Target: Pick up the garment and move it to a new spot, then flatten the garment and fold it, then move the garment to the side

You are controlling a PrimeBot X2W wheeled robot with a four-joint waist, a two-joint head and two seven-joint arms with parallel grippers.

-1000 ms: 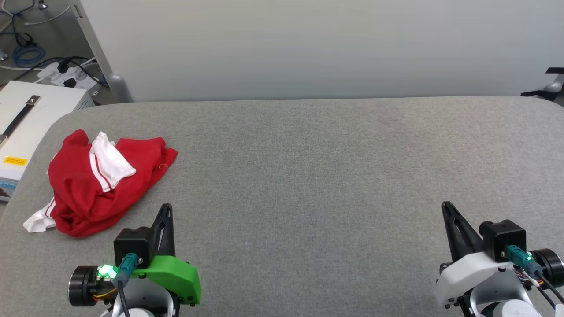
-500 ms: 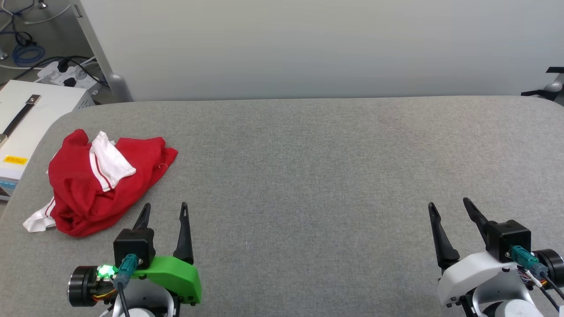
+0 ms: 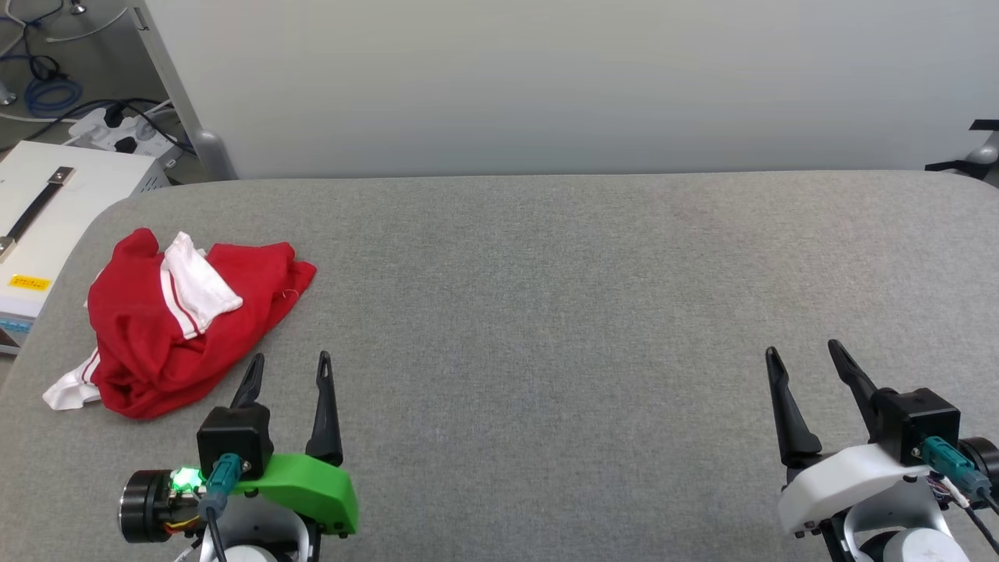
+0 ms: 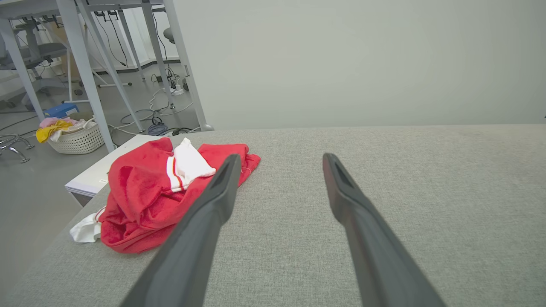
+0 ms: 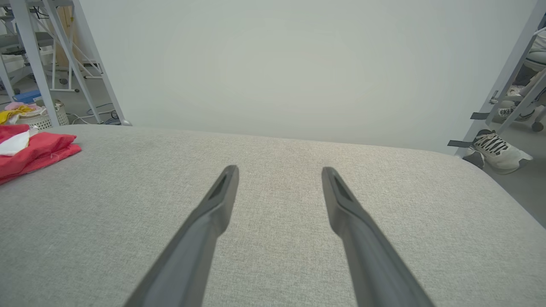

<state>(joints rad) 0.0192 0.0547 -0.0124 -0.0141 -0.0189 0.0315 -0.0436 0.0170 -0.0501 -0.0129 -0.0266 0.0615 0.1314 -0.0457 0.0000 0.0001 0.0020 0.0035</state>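
- A second ago both end effectors were pinched shut. Now the left end effector (image 3: 290, 357) and the right end effector (image 3: 802, 347) have their fingers spread wide.
- Both are holding nothing, and both point across the grey table (image 3: 546, 312).
- The garment (image 3: 156, 336) lies in a crumpled red heap near the table's left edge, with a white sleeve on top.
- The left end effector is near the heap but not touching it. The right one is well apart from it.
- A white box (image 3: 47, 211) stands just beside the table's left edge.
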